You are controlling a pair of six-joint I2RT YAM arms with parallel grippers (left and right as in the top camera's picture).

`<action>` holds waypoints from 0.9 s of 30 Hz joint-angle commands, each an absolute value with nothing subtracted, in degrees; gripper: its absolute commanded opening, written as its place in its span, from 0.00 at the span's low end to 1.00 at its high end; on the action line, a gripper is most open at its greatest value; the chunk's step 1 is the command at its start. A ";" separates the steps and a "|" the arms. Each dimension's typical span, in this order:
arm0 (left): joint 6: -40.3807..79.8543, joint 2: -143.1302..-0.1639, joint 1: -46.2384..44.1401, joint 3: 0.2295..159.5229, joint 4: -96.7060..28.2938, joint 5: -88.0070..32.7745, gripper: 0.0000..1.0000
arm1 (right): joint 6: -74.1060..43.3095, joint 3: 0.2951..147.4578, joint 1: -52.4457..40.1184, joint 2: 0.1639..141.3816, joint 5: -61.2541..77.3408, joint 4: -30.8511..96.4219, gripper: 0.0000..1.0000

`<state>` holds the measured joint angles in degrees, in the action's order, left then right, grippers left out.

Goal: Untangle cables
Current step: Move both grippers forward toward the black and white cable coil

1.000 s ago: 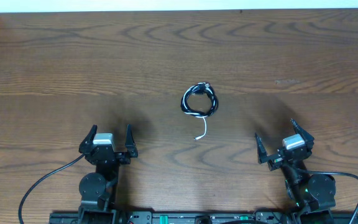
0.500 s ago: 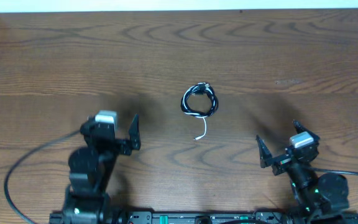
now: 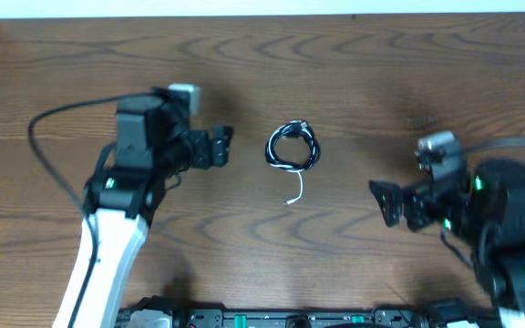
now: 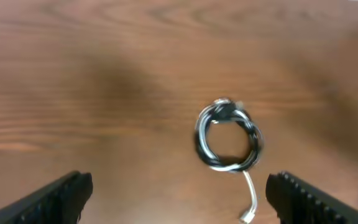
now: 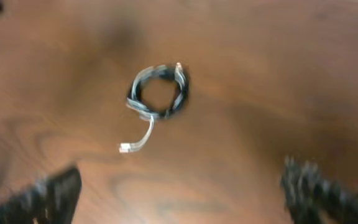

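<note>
Wooden surface (image 3: 381,82) with two arms. The left arm (image 3: 108,237) reaches in from the lower left and the right arm (image 3: 499,228) sits at the lower right. The left end effector (image 3: 219,148) stands just to the left of the cables (image 3: 290,168) without touching them. Its fingers (image 4: 61,193) are spread wide in the left wrist view and hold nothing. The right end effector (image 3: 386,204) lies well apart from the bundle, to the lower right, with fingers (image 5: 48,193) likewise parted and empty. The black and white cables are wound together into one small ring near the middle of the surface. A short white tail (image 3: 296,189) trails from the ring toward the arms' bases, ending in a small plug (image 4: 247,216).
</note>
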<state>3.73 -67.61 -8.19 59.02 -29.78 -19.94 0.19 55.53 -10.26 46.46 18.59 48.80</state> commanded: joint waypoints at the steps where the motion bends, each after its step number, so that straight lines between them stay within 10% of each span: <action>1: 4.78 -75.31 -11.84 65.49 -36.27 -26.06 0.95 | -0.80 60.99 -10.50 54.28 23.66 49.47 0.99; 13: -6.02 -92.99 -17.56 65.93 -30.04 -31.79 0.86 | 0.60 61.17 -10.48 66.96 26.94 43.03 0.99; 27: -26.20 -105.36 -24.18 65.87 -26.61 -21.76 0.39 | 0.89 61.14 -10.50 69.45 26.94 43.94 0.94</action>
<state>-19.00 -103.98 -24.38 64.95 -27.55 -24.80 0.45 60.07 -10.26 69.36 26.15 43.79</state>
